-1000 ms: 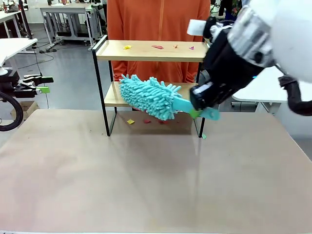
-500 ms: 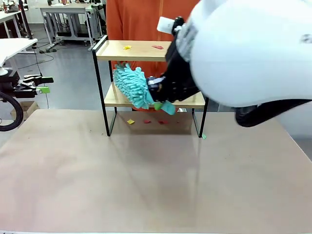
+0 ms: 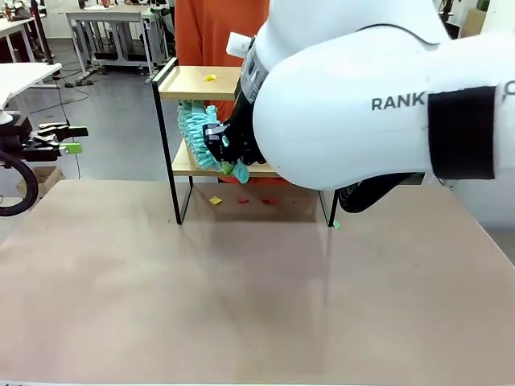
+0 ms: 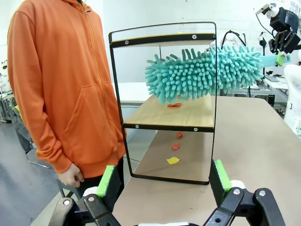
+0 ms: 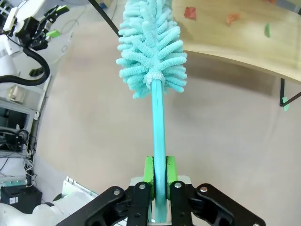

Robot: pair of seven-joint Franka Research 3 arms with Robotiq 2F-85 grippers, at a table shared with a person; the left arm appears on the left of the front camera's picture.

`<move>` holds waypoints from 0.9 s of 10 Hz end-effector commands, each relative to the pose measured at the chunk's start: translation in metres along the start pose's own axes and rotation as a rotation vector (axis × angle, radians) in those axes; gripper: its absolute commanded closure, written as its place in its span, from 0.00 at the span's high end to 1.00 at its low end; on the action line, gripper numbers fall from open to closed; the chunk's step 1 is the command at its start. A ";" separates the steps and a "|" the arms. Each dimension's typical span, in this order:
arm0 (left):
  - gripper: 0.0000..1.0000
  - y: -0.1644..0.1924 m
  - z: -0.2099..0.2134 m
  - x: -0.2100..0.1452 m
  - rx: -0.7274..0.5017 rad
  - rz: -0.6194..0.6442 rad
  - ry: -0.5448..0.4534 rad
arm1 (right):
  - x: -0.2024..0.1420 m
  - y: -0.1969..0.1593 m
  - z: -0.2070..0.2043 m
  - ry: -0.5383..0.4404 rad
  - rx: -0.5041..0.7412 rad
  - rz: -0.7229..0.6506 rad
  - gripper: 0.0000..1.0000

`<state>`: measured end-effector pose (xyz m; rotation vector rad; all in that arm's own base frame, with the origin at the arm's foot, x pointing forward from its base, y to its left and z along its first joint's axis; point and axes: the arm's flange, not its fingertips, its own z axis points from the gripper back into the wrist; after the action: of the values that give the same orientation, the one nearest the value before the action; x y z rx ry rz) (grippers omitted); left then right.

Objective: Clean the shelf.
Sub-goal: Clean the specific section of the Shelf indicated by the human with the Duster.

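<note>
Position change: within the last second the right hand (image 5: pixel 159 172) has carried the duster (image 3: pixel 193 133) from the front right of the shelf (image 3: pixel 165 145) to its left end; the hand is clamped tight on the duster's handle. The head now sits partly in the gap between the two boards and partly out past the front edge. This appears to complete a leftward pass over the lower board. Red, orange and green scraps are still on that board and a yellow scrap (image 3: pixel 210 78) on the top board, so cleaning is judged unfinished.

Clearances: the left frame posts are just beside the head and the top board just above it, leaving little travel leftward. The worktop (image 3: pixel 257 305) in front is bare and gives room to withdraw. The person (image 4: pixel 61 94) stands just behind the shelf. The left hand (image 4: pixel 163 179) is fully spread, holds nothing, and is well apart from the shelf.
</note>
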<state>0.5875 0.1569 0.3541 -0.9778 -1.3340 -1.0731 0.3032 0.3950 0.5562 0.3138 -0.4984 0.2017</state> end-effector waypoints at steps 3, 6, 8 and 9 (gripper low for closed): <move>1.00 -0.002 -0.001 0.003 0.008 -0.012 0.000 | -0.001 0.000 0.002 0.000 0.003 0.002 0.13; 1.00 -0.002 -0.001 0.003 0.008 -0.012 0.000 | 0.011 0.036 -0.041 -0.062 -0.052 -0.097 0.13; 1.00 -0.002 -0.001 0.003 0.008 -0.012 0.000 | 0.012 0.047 -0.068 -0.116 -0.077 -0.163 0.13; 1.00 -0.002 -0.001 0.003 0.008 -0.012 0.000 | 0.013 0.052 -0.077 -0.155 -0.067 -0.185 0.13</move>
<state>0.5875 0.1569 0.3542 -0.9777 -1.3341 -1.0733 0.3235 0.4361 0.5159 0.3098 -0.5531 0.0374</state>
